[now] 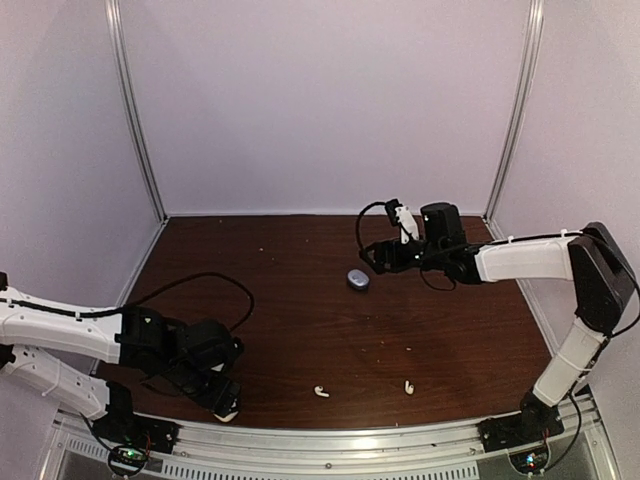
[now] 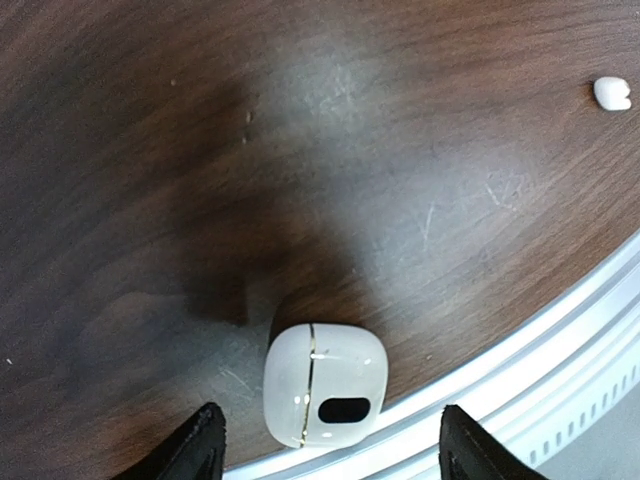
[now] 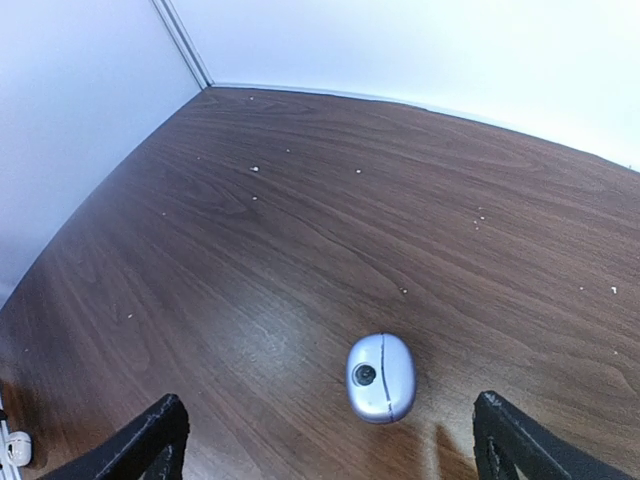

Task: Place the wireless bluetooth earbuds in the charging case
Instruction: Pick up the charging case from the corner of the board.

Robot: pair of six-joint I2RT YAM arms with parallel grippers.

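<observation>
Though both lie loose on bare wood, item one is a pair of white short-stemmed earbuds: the left earbud (image 1: 321,391) and the right earbud (image 1: 409,385) rest apart from each other near the front edge of the table (image 1: 300,250), between the two arm bases. Item two, a white charging case (image 2: 325,385), is shut, with a thin seam across its shell. It lies flat at the near edge just beside the metal rail (image 2: 560,340), to the left of the left earbud. The left gripper (image 1: 220,398) hangs over this case; in the left wrist view its dark fingers (image 2: 205,445) stand spread, one on either side of the case, with a gap showing between each tip and the shell, so nothing is pinched. Item three, a grey charging case (image 3: 381,377), is rounded and also shut, with a small dark round mark on its end. It sits alone toward the table's middle, well apart from both earbuds. The right gripper (image 3: 335,445) is near it on the right, its fingers (image 3: 150,440) spread wide and empty; the grey case lies ahead of the gap and touches neither tip. Surround: pale walls (image 1: 330,100) on three sides.
</observation>
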